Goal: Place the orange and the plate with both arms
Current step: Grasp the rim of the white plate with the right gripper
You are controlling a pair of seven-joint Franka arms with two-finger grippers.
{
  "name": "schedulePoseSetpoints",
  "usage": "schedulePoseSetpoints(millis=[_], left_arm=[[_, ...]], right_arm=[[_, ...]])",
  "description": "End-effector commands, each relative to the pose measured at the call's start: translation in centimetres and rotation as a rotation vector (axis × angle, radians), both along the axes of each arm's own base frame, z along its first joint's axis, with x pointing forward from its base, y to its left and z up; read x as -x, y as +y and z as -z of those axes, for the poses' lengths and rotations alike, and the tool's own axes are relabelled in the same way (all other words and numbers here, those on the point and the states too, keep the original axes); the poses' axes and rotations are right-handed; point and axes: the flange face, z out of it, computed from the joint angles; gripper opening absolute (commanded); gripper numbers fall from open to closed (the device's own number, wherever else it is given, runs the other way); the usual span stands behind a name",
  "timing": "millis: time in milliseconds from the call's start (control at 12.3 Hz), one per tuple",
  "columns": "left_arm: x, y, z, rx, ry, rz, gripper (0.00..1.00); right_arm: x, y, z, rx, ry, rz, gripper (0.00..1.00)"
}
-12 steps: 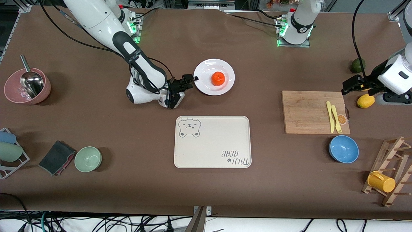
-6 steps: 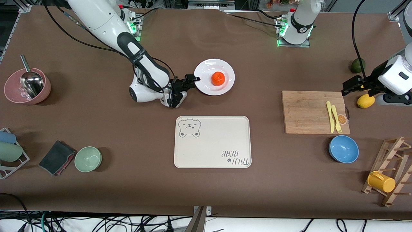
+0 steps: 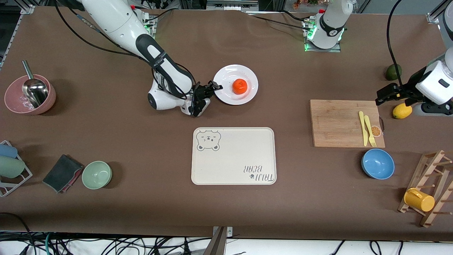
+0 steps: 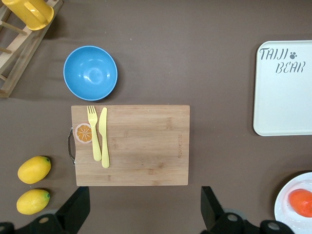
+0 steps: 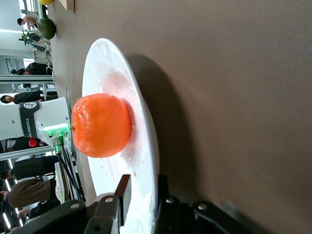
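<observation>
The white plate lies mid-table, farther from the front camera than the bear-print tray. The orange sits on it, and shows up close in the right wrist view. My right gripper is low at the plate's rim on the right arm's side. In the right wrist view the plate's rim runs between the two narrowly open fingers of that gripper. My left gripper hangs wide open and empty above the table by a lemon, at the left arm's end. Its wrist view shows the plate's edge.
The cream tray lies nearer the camera than the plate. A wooden board with a yellow fork and knife, a blue bowl, a lemon and a cup rack stand toward the left arm's end. A green bowl and a pink bowl stand toward the right arm's end.
My right gripper has slid toward the plate until its fingers reach over the rim. The plate, the orange and the left arm have not moved.
</observation>
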Motion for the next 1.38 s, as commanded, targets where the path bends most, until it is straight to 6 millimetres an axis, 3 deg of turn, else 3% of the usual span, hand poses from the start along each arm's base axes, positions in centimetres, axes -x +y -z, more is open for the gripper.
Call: schedulePoseSetpoints(millis=[0,406,893,1137,1218,1299], left_arm=[[0.0,0.1,-0.1,0.012,-0.006,0.017,1.0],[-0.2,0.0,0.1,0.012,-0.003,0.02,1.0],[-0.1,-0.1,0.1,0.013,-0.001,0.02,1.0],[-0.1,-0.1,0.2,0.013,0.0,0.02,1.0],[-0.1,-0.1,0.1,0.013,-0.001,0.02,1.0],[-0.1,-0.1,0.2,0.013,0.0,0.02,1.0]], right_arm=[[0.1,0.6,0.3,-0.003,-0.025,0.0,0.16],[-0.1,0.5,0.0,-0.006,-0.028,0.001,0.0],[-1.3,-1.2,-0.5,-0.053,0.04,0.025,0.0],[-3.0,-2.4,-1.3,-0.08,0.088,0.072,0.0],[-4.1,-2.1,-2.2,-0.07,0.102,0.101,0.0],[-6.4,-1.8,-4.0,-0.07,0.11,0.151,0.0]])
